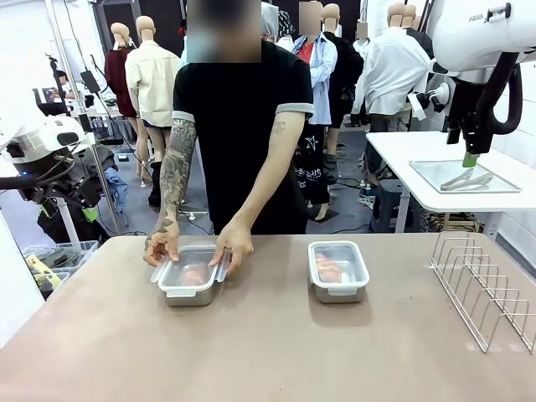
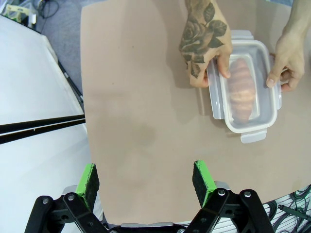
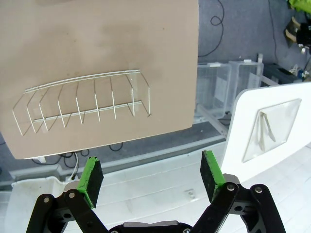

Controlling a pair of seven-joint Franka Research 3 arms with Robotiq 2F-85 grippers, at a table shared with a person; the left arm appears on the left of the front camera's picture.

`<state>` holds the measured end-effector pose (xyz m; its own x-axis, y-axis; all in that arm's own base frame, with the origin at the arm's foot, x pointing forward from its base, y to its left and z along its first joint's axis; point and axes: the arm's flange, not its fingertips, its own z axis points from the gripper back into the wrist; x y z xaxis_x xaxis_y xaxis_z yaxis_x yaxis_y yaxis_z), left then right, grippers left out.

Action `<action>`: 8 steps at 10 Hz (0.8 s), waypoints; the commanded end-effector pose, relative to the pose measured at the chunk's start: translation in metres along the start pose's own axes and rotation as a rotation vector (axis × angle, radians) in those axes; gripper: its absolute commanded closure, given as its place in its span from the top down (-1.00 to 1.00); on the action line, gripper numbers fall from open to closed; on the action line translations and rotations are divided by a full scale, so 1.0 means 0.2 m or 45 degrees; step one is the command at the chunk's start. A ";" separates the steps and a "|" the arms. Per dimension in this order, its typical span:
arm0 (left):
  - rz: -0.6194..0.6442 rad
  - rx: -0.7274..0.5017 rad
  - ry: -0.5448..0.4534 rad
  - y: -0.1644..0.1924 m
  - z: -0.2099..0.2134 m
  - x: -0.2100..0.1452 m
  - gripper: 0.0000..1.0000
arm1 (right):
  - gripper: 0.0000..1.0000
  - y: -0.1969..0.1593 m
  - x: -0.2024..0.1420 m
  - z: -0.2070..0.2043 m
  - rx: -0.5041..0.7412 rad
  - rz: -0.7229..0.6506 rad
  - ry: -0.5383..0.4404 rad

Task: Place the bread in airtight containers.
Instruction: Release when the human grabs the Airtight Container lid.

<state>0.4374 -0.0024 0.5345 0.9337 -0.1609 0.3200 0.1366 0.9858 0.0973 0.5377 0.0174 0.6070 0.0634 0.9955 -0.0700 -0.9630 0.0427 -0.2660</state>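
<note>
The person's two hands [image 1: 197, 247] press a clear lid onto the left airtight container [image 1: 190, 286], which holds a bread roll [image 2: 241, 91]. In the left wrist view this container [image 2: 265, 114] lies at the upper right, a tattooed hand [image 2: 204, 39] on one side and the other hand [image 2: 286, 73] opposite. The right container [image 1: 337, 272] stands lidded with a bread roll [image 1: 328, 270] inside. My left gripper [image 2: 146, 179] hangs open high above the table's left part, well short of the container. Off the table's right side, my right gripper [image 3: 151, 174] is open and holds nothing.
A wire rack [image 1: 481, 285] stands at the table's right end, also in the right wrist view [image 3: 87, 102]. On a white side table behind it lies a flat clear tray [image 3: 279, 116] with tongs. Clear plastic bins [image 1: 42, 255] sit on the floor at the left.
</note>
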 end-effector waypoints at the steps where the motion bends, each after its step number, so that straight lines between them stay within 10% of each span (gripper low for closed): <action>1: 0.005 -0.003 -0.013 0.01 0.00 0.00 1.00 | 1.00 0.00 0.00 0.00 0.012 -0.021 0.010; 8: 0.005 -0.003 -0.013 0.01 0.00 0.00 1.00 | 1.00 0.00 0.00 0.00 0.012 -0.021 0.010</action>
<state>0.4374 -0.0024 0.5345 0.9337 -0.1609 0.3200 0.1366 0.9858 0.0973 0.5377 0.0174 0.6070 0.0635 0.9955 -0.0700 -0.9630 0.0428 -0.2660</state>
